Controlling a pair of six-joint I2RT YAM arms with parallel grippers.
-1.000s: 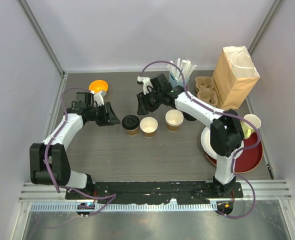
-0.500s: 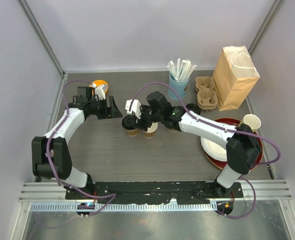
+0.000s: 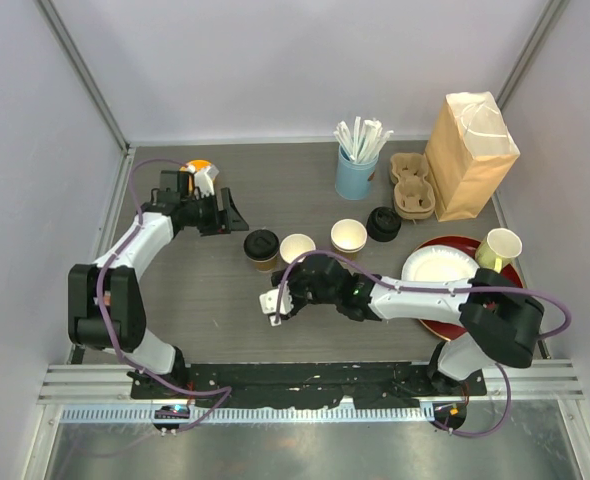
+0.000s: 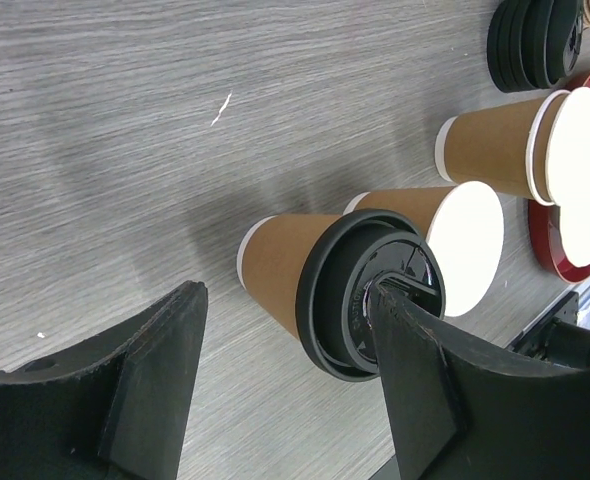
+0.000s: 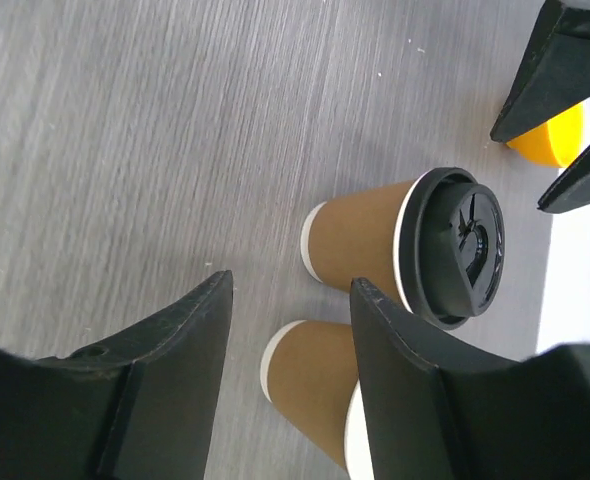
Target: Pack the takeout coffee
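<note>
1. The step in hand looks like capping the cups. Three kraft cups stand in a row mid-table. Only the lidded cup, at the left end, wears a black lid. The middle cup and the right cup stand open (white insides showing).
2. The next move probably calls for a lid from the lid stack, just right of the right cup and a little farther back, pressed squarely onto an open rim. Packing into the cup carrier, beside the paper bag, would likely follow.
3. The left gripper hangs just left of and beyond the lidded cup. Its jaws are spread wide, grasping nothing and touching nothing.
4. The right gripper sits on the near side of the row. Its jaws are parted and empty, clear of every cup.
</note>
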